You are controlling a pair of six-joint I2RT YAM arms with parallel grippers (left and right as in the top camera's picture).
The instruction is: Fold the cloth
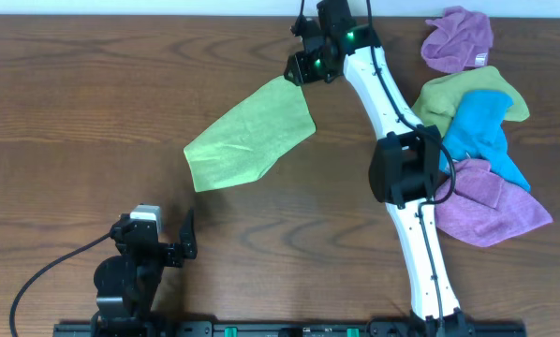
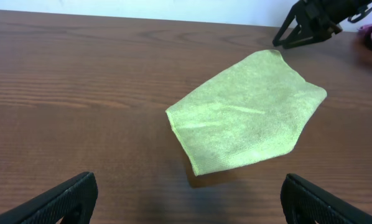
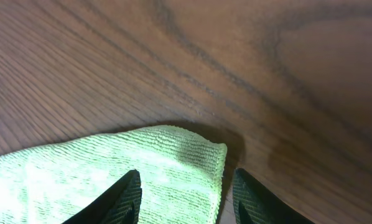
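Step in hand: the far corner of the cloth [image 1: 250,139] is judged to be about to be pinched by the right gripper [image 3: 185,190], ready for a fold toward the near side.
How it is best done: the fingers should be lowered until the corner sits well between them, then closed on the fabric alone, not the wood. The corner should be lifted only a little and carried low across, so that the rest is not dragged.
Right gripper: the fingers are spread, one on each side of the corner, and nothing is gripped.
Left gripper [image 2: 195,205]: it is spread and empty, raised at the near edge and well apart from the cloth.
Cloth position: it is laid flat on the brown wooden table [image 1: 74,112], near the middle and aslant.
Cloth look: bright lime green with fine ribbed terry. The outline is uneven, and a faint crease is seen. Whether it is already doubled cannot be told.
Nearby: a heap of purple, olive and blue rags [image 1: 477,140] is seen on the right.
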